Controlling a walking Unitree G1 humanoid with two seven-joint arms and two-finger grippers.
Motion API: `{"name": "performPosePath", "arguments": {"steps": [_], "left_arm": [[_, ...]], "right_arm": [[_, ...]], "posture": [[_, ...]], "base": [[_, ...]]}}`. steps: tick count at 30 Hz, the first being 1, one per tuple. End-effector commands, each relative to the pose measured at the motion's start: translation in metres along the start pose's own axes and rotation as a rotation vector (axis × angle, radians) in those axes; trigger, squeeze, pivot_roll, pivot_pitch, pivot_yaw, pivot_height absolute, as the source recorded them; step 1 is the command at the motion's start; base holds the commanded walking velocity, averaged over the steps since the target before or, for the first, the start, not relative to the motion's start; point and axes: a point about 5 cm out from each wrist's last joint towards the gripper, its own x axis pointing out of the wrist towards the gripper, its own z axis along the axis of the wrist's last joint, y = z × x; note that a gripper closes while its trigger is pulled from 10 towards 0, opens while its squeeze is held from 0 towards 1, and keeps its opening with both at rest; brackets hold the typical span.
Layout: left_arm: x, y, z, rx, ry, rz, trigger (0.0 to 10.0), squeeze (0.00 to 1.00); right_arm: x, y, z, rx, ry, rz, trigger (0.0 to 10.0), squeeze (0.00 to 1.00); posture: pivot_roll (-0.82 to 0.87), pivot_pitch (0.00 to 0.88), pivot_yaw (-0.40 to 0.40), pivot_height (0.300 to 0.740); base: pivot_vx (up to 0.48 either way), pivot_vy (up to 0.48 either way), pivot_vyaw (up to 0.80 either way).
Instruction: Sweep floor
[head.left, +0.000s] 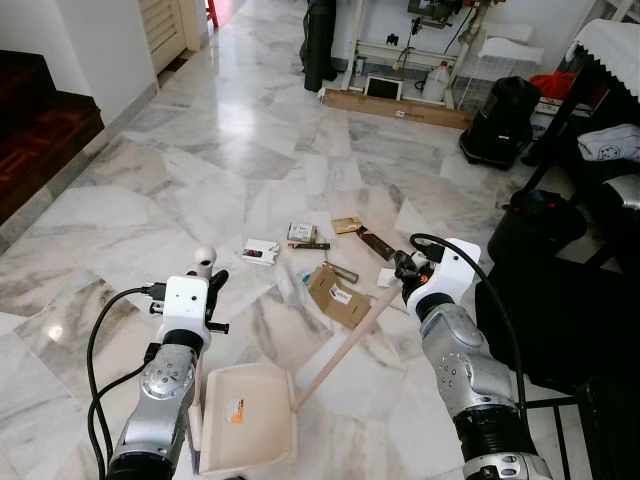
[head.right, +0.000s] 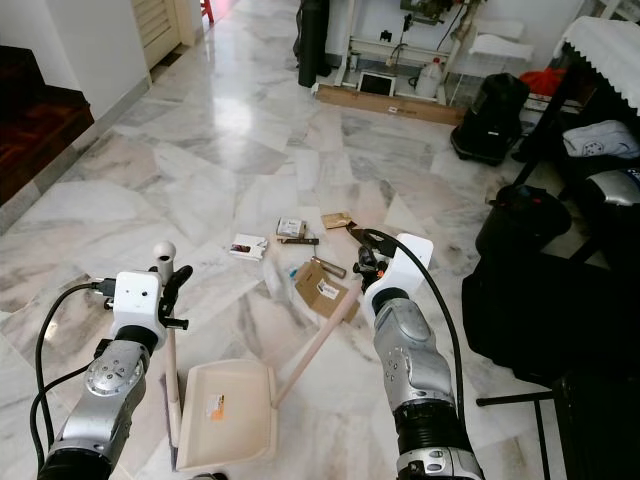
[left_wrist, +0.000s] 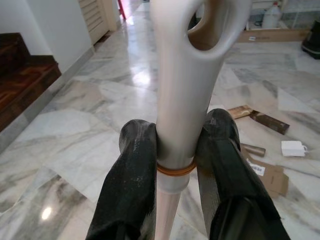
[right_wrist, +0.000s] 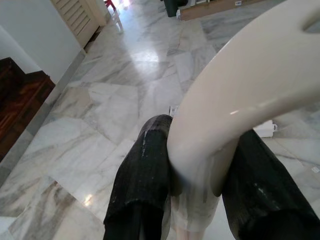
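Both sets of jaws are pinched on tool handles: the left gripper (left_wrist: 175, 165) squeezes the cream broom handle (left_wrist: 182, 100) just above an orange band, and the right gripper (right_wrist: 192, 175) clamps the curved cream top of the dustpan handle (right_wrist: 240, 100)

Seen from the head, the dustpan (head.left: 247, 415) sits flat on the marble floor (head.left: 200, 170) close in front of the robot, with its handle rising to the right gripper. The dustpan's stick (head.left: 345, 350) slants from the right gripper down to the pan's right edge

Nothing appears collected yet. The pan's tray looks bare apart from a small printed sticker. Litter lies scattered ahead, a little beyond the pan: a flattened cardboard piece (head.left: 338, 294), a small dark-printed packet (head.left: 260, 251), a little box (head.left: 302, 234), a tan scrap (head.left: 346, 225), a dark brown strip (head.left: 376, 244) and a white charger-like block (head.left: 388, 277)

So the tools are in hand and set down, but the sweeping proper seems all to come: each piece must be drawn back into the pan, the flat cardboard likely being the most awkward
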Motion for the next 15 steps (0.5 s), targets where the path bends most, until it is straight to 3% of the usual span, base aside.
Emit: {"name": "performPosePath", "arguments": {"steps": [1,11,13,15], "left_arm": [[0.0032,-0.0020,0.0030,-0.033,0.000,0.008,10.0,0.00],[0.0041,-0.0058,0.0064,-0.057,-0.012,-0.011,10.0,0.00],[0.0015,-0.0040,0.0081,0.049,-0.046,-0.046,10.0,0.00],[0.0006,-0.0040,0.0085,0.092,-0.058,-0.061,10.0,0.00]], "right_arm": [[0.0016,0.0074,0.0126,0.043,-0.047,0.027,10.0,0.00],[0.0013,0.0063,0.0102,0.046,-0.044,0.022,10.0,0.00],[0.0006,0.0006,0.0118,-0.027,-0.075,-0.011,10.0,0.00],[0.0002,-0.0012,0.0132,-0.085,-0.092,-0.021,10.0,0.00]], "posture": [[0.08,0.083,-0.095,0.740],[0.07,0.082,-0.094,0.740],[0.07,0.082,-0.094,0.740],[0.07,0.082,-0.094,0.740]], "base": [[0.000,0.000,0.00],[0.000,0.000,0.00],[0.000,0.000,0.00],[0.000,0.000,0.00]]}}
